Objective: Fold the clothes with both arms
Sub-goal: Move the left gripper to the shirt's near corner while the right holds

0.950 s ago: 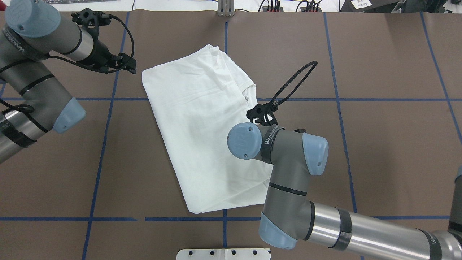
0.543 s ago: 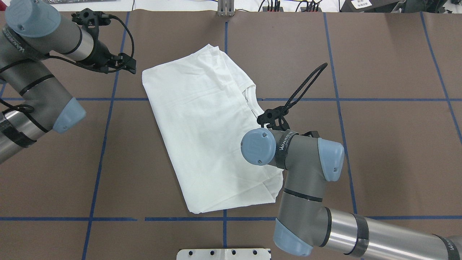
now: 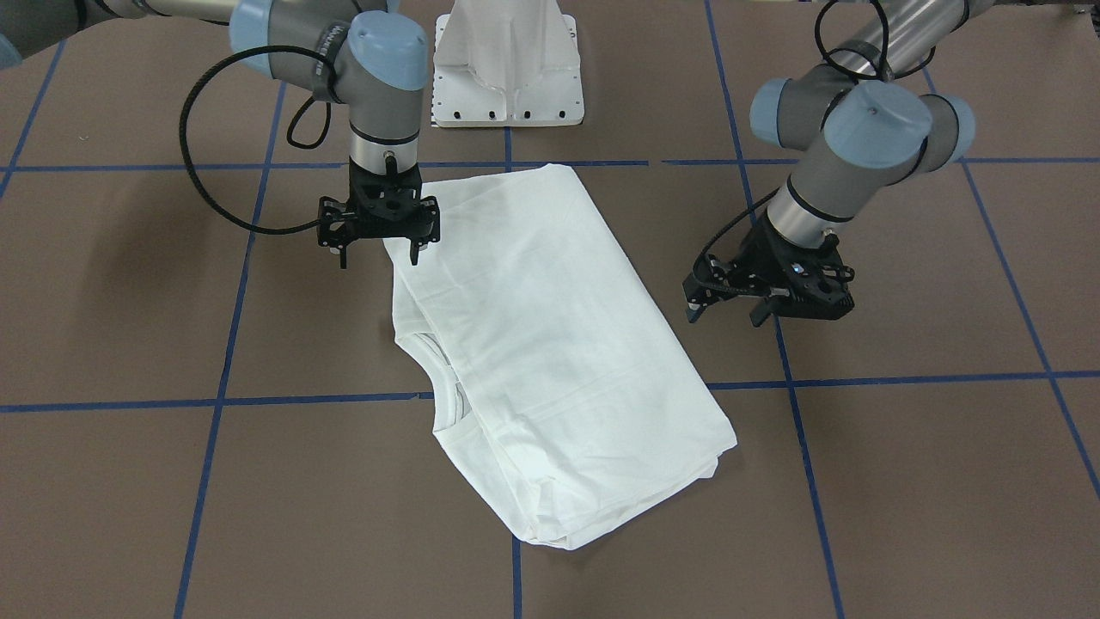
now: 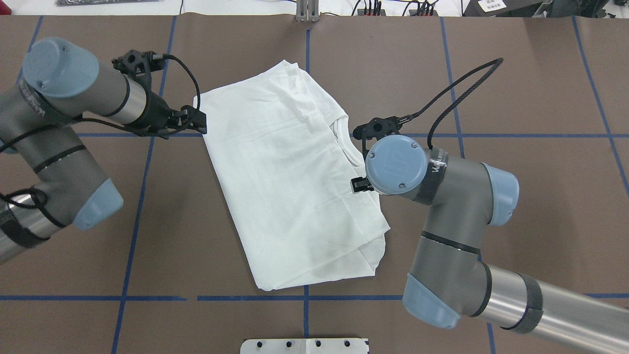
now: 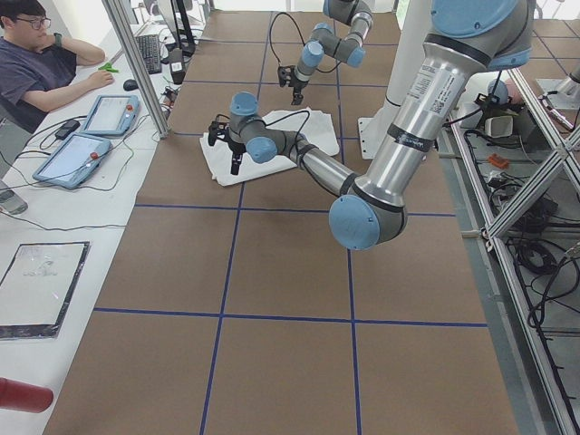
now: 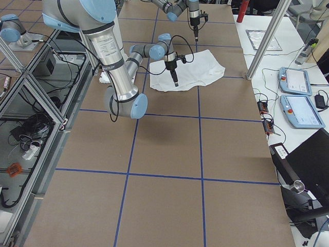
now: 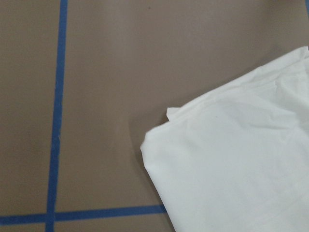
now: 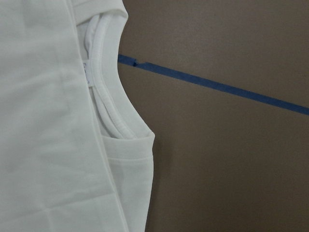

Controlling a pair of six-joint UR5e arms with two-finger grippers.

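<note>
The white T-shirt lay folded into a long rectangle in the middle of the brown tabletop, set at a slant across the grid of blue tape lines. Its ribbed neck opening faced the robot's right side and crossed one of those lines, with a small white label just inside the collar.

The right gripper hung upright at the shirt's edge nearer the robot. Its fingers were spread apart and held nothing, one over the cloth and the other over bare tabletop. From overhead, the right arm's blue wrist cap hid most of that gripper and covered a strip of the shirt's edge below the collar.

The left gripper sat tilted just beside the shirt's opposite long edge, over the bare tabletop, with its fingers parted and nothing between them. Its wrist camera saw only a folded corner of the shirt and two crossing tape lines.

The white pedestal base stood near the shirt's closest corner. Well off the work area, a person sat at a side desk with two tablet-like controllers in front of them.
</note>
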